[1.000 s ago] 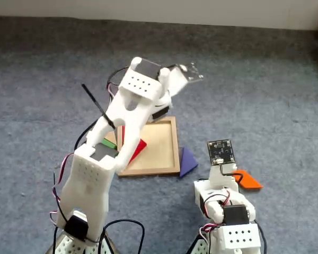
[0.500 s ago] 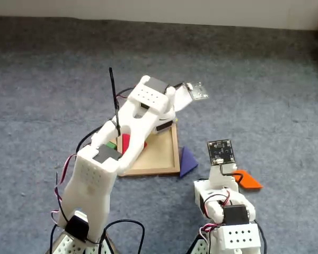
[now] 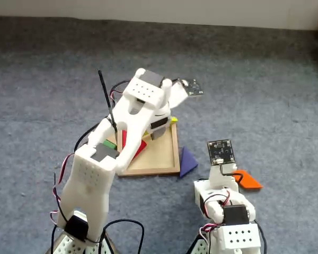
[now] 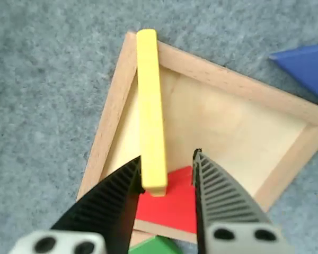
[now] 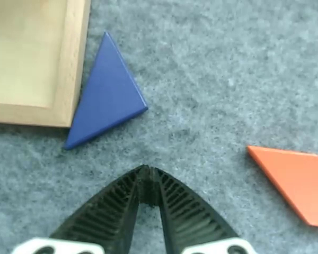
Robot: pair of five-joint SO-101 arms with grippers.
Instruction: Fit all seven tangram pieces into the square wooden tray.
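Note:
The square wooden tray (image 3: pixel 175 153) lies mid-table, with a red piece (image 4: pixel 175 203) and a green piece (image 4: pixel 156 246) at its left side. My left gripper (image 4: pixel 167 159) hangs open over the tray (image 4: pixel 111 111). A yellow piece (image 4: pixel 150 106) stands on edge between its fingers, touching one finger, with red showing beside the other. The yellow piece's far end reaches the tray's corner (image 3: pixel 173 120). My right gripper (image 5: pixel 147 177) is shut and empty, low over the carpet near the blue triangle (image 5: pixel 106 95) and the orange parallelogram (image 5: pixel 294 177).
The blue triangle (image 3: pixel 187 161) rests against the tray's right rim (image 5: pixel 74 63) on the carpet. The orange parallelogram (image 3: pixel 248 179) lies right of the right arm (image 3: pixel 225 211). Grey carpet stretches open to the right and far side. The left arm covers much of the tray from above.
The left arm came down from a raised pose over the tray, then drew back a little. The yellow piece now shows at the tray's far right corner. The right arm stayed still.

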